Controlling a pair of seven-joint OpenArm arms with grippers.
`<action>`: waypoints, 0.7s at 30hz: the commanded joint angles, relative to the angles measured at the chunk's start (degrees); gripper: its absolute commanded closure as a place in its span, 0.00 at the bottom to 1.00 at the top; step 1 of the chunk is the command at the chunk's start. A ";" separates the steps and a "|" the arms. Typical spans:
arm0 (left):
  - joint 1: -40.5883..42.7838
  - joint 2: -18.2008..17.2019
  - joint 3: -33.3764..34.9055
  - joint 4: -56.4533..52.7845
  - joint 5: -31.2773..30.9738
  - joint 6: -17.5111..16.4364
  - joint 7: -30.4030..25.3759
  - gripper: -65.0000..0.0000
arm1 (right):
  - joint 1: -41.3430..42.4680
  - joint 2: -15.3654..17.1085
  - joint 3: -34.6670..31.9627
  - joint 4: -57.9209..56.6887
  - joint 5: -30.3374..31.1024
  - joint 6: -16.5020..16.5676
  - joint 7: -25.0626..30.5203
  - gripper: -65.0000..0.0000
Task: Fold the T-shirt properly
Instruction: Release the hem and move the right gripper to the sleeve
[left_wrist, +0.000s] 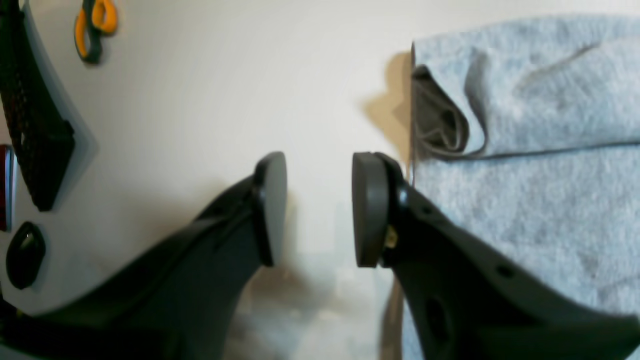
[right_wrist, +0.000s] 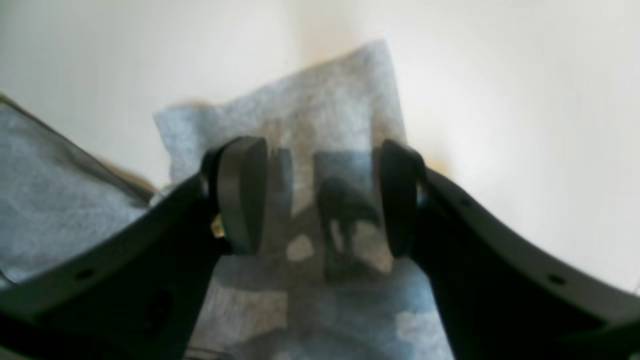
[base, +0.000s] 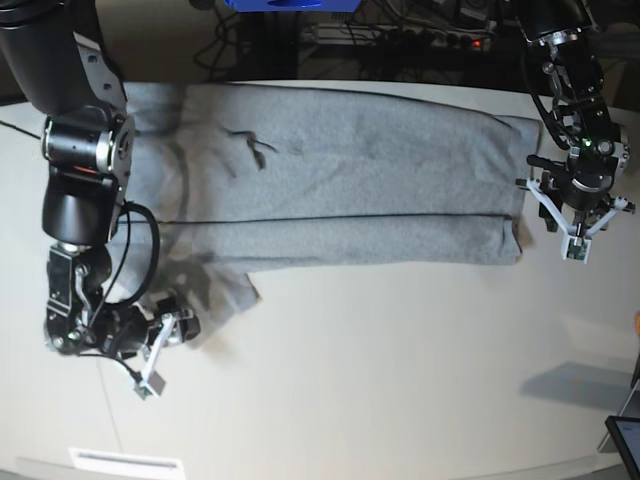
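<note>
The heather-grey T-shirt (base: 330, 190) lies stretched across the table, folded lengthwise, plain side up. One sleeve (base: 222, 293) sticks out toward the front left. My right gripper (right_wrist: 320, 197) is open low over that sleeve (right_wrist: 320, 105), its pads apart with the cloth lying under and beyond them, not pinched; in the base view the right gripper (base: 185, 322) sits just left of the sleeve. My left gripper (left_wrist: 320, 210) is open over bare table beside the shirt's folded end (left_wrist: 525, 165), nothing between its pads. The base view places the left gripper (base: 572, 205) right of the shirt's end.
Orange-handled scissors (left_wrist: 95, 27) lie on the table away from the shirt. A dark tablet corner (base: 625, 440) shows at the front right. The table (base: 400, 370) is pale beige. Cables and a blue box (base: 290, 5) sit behind the far edge.
</note>
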 joint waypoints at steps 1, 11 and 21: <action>-0.51 -0.87 -0.36 0.99 -0.03 0.45 -1.06 0.66 | 2.86 0.19 -1.21 -0.87 0.98 0.38 2.16 0.47; 0.46 -0.95 -0.36 0.99 0.32 0.45 -1.15 0.66 | 6.64 1.24 -6.75 -14.76 0.72 0.38 14.99 0.47; 0.28 -0.95 -0.36 0.73 0.41 0.45 -1.15 0.66 | 9.80 3.79 -9.38 -14.85 0.72 0.38 15.43 0.47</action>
